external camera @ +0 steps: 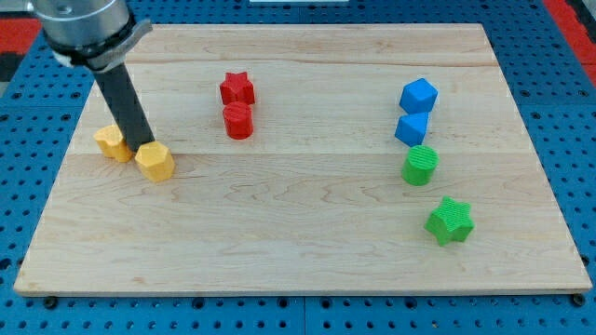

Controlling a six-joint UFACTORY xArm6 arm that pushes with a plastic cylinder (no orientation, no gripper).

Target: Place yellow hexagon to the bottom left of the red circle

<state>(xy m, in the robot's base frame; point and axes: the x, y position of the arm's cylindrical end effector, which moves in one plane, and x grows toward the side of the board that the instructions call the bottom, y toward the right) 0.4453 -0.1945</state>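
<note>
The yellow hexagon (pixel 155 162) lies on the wooden board at the view's left. My tip (pixel 145 146) touches its upper left edge, between it and a second yellow block (pixel 113 142) whose shape I cannot make out. The red circle (pixel 239 120) stands further to the view's right and a little higher, with clear board between it and the hexagon. The rod slants up to the arm at the view's top left.
A red star (pixel 237 88) sits just above the red circle. At the view's right are two blue blocks, a green circle (pixel 420 166) and a green star (pixel 451 221). The board's left edge (pixel 58 177) is near.
</note>
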